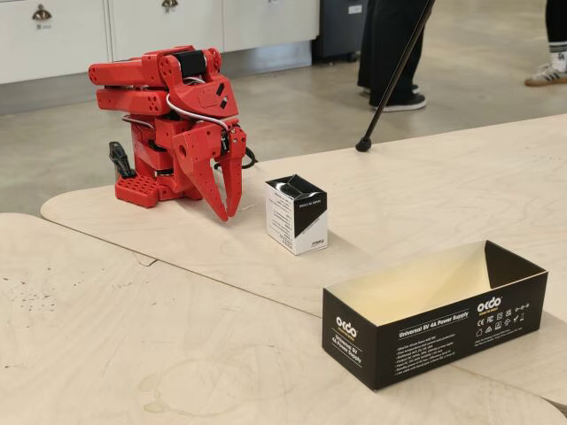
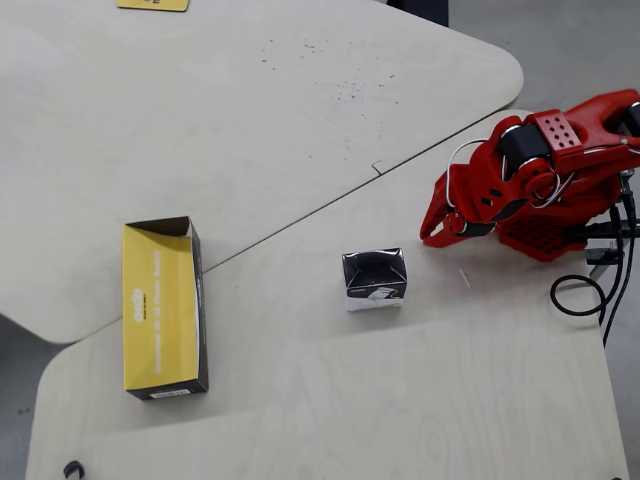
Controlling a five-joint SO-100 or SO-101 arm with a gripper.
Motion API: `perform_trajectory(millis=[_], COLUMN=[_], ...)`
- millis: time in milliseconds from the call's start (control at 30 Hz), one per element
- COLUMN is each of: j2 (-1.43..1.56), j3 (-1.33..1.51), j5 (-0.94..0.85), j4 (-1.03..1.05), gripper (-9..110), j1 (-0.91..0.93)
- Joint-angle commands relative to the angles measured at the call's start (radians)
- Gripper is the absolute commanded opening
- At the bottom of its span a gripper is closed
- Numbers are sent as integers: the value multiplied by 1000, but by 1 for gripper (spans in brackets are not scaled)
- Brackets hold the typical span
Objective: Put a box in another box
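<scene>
The small white and black carton (image 1: 297,214) stands upright on the plywood table, also in the overhead view (image 2: 374,278). The long, low black box (image 1: 425,341) with "Universal 5V 4A Power Supply" print lies open and empty at the front right; in the overhead view (image 2: 198,300) it is at the left with a yellow-tan inside. My red arm is folded back at its base. The gripper (image 1: 226,212) points down at the table with its jaws together and nothing in them, a short way left of the carton; in the overhead view (image 2: 432,236) it is to the carton's upper right.
The table is made of two rounded plywood tops with a seam between them. A black pole (image 1: 394,75) stands on the table's back edge, and a person's legs (image 1: 390,53) are on the floor behind. Black cables (image 2: 585,290) loop beside the arm's base. A yellow item (image 2: 152,4) lies at the far edge.
</scene>
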Motion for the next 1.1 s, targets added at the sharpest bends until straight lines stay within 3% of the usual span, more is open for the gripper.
perform_trajectory(millis=[0,1067], j2=[0,0], j3=[-5,-5], j5=[-3,-51], j4=[28,34], gripper=[0,0], j1=[8,-9])
